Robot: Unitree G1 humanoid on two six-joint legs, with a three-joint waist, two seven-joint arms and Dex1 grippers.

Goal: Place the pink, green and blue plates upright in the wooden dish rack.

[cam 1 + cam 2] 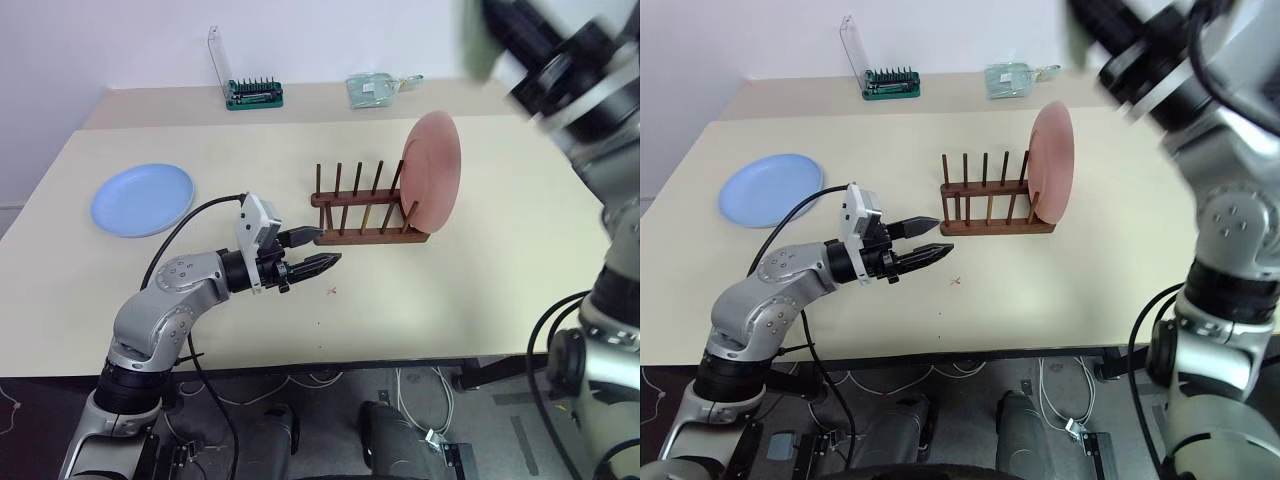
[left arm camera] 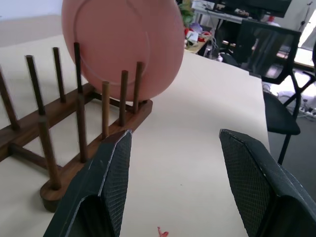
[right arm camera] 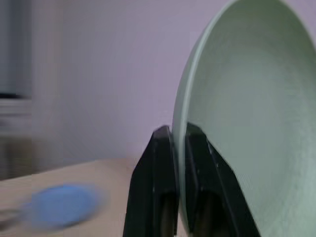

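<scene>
The pink plate (image 1: pixel 435 172) stands upright in the right end slot of the wooden dish rack (image 1: pixel 365 215). Far to the left, the blue plate (image 1: pixel 143 198) lies flat on the table. My left gripper (image 1: pixel 330 246) hovers open just left of the rack's near rail, pointing at it, with nothing between its fingers (image 2: pixel 116 163). The green plate (image 3: pixel 252 98) is held on edge in the air, its rim pinched by my right gripper (image 3: pixel 178 132). That right arm (image 1: pixel 575 85) is raised at the upper right, above the table and blurred.
A green bit set with a clear lid (image 1: pixel 254 94) and a clear bag (image 1: pixel 375 88) lie at the table's far edge. A small red mark (image 1: pixel 332 291) sits on the table under the left gripper. An office chair (image 2: pixel 276 64) stands beyond the table's right end.
</scene>
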